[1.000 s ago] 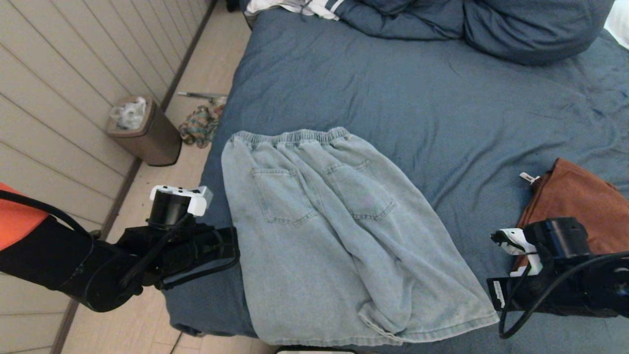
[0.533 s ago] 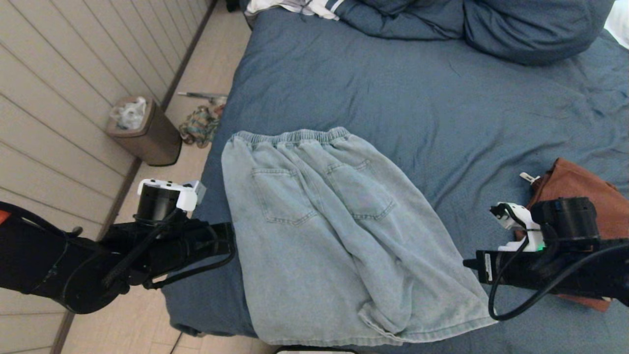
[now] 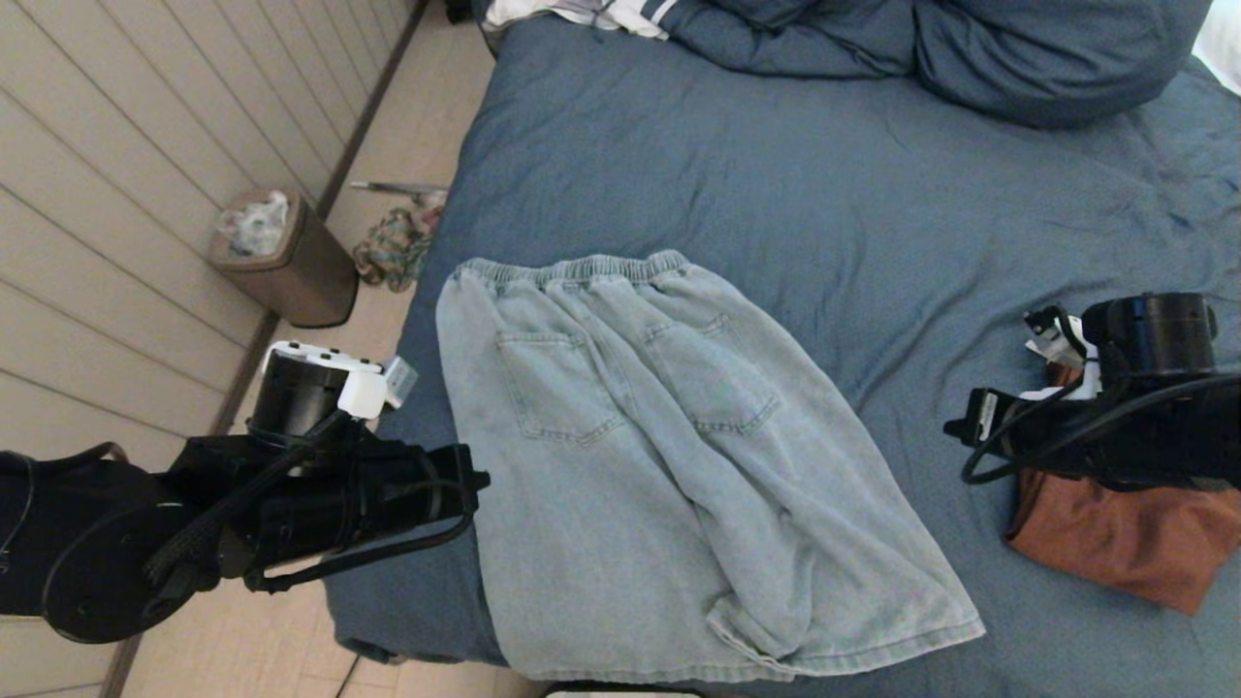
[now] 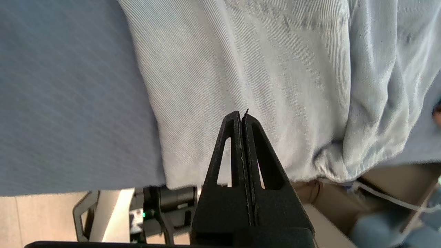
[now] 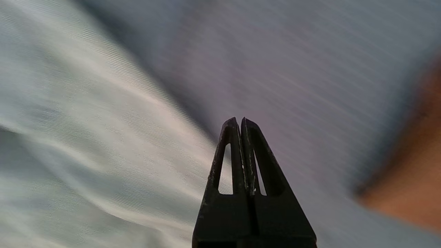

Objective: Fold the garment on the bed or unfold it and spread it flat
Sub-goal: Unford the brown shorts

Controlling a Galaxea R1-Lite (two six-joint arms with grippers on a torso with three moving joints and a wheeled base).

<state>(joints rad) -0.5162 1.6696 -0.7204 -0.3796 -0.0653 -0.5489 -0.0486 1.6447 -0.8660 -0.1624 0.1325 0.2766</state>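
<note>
Two arms flank a pair of light-blue denim shorts (image 3: 659,465) lying on the bed (image 3: 824,194), near its front left corner, waistband toward the far side and hems toward the robot, back pockets facing up. The cloth lies mostly flat, with a long fold running down the middle and a bunched wrinkle at the near right hem. The left gripper (image 4: 242,117) hangs just beside the shorts' left edge, its fingers (image 4: 231,137) pressed together and holding nothing; in the left wrist view the tips show over the denim. The right gripper (image 5: 240,121) hovers over the bedsheet to the right of the shorts, clear of them, its fingers likewise together and empty. A rust-brown cloth (image 3: 1125,533) lies on the bed under the right arm. Rumpled blue bedding (image 3: 1018,58) is heaped at the far end. On the floor by the wall stand a brown waste bin (image 3: 291,262) and a small colourful heap (image 3: 393,247).
</note>
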